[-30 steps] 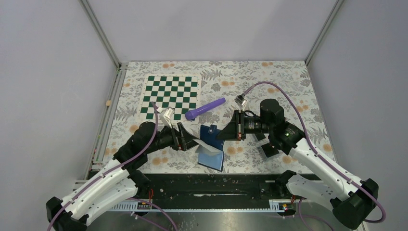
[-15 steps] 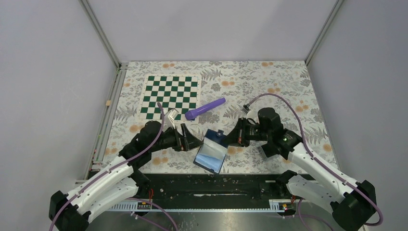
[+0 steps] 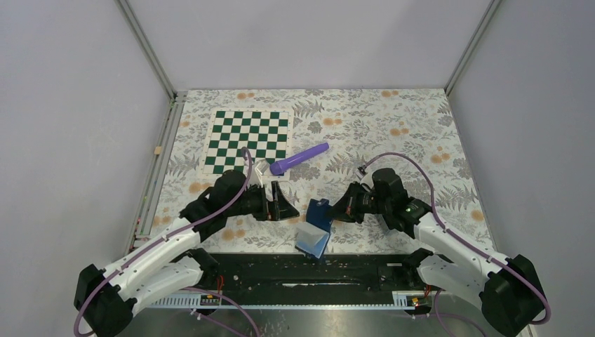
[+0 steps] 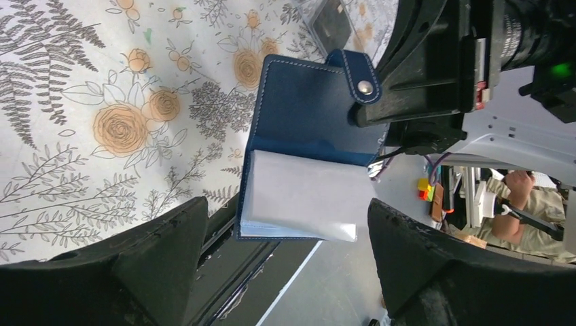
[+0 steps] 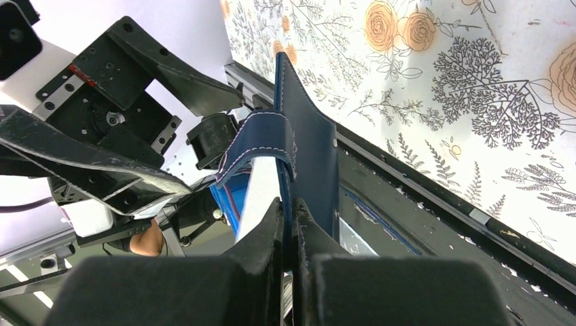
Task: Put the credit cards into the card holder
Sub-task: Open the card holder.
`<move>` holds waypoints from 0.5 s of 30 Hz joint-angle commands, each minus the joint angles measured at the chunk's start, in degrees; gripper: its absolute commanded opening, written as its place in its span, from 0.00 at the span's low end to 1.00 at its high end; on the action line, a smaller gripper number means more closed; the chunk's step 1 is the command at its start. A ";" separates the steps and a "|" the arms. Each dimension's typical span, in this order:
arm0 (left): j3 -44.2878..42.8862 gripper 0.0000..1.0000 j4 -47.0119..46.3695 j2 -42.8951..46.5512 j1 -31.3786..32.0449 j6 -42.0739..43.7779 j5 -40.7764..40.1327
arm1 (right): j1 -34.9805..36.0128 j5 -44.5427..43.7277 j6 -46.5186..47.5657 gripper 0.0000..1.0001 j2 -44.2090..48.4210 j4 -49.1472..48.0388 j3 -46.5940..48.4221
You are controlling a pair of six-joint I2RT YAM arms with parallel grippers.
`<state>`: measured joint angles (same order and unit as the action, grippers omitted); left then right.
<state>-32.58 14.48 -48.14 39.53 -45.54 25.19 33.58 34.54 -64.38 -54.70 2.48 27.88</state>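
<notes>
One card holder stood open at the near edge of the surface, pocket contents unclear, pinched in the closed right claw. The left claw gaped wide, empty, just beside it.

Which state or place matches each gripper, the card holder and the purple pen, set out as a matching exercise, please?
1 left gripper
2 right gripper
3 card holder
4 purple pen

A lying beside the chessboard mat
B open, holding nothing
C held by its navy cover, pale pockets showing
D shut on the card holder

Pairs: 1-B, 2-D, 3-C, 4-A
</notes>
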 commanded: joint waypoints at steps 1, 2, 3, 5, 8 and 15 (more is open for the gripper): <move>-3.02 0.86 5.05 -0.80 0.15 4.66 -1.76 | -0.62 0.44 -1.00 0.00 -0.01 -3.94 0.81; -2.96 0.86 5.89 -0.86 0.19 5.26 -1.86 | -0.67 0.31 -1.02 0.00 -0.04 -3.95 0.77; -2.96 0.86 6.82 -0.88 0.20 5.81 -2.10 | -0.71 0.24 -1.11 0.00 -0.17 -3.97 0.69; -2.41 0.86 8.21 -0.77 0.20 6.56 -2.33 | -0.89 0.20 -1.23 0.00 -0.31 -3.96 0.65; -1.64 0.86 10.61 0.04 0.19 7.58 -3.04 | -1.12 0.26 -1.20 0.00 -0.62 -3.78 0.97; -0.90 0.86 13.92 5.31 0.40 8.66 -2.18 | -1.76 -1.51 1.10 0.00 -0.76 1.54 2.78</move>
<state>-33.17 27.70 -46.65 39.53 -38.52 22.87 32.47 34.28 -64.36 -55.44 1.63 27.92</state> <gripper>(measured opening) 0.861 0.033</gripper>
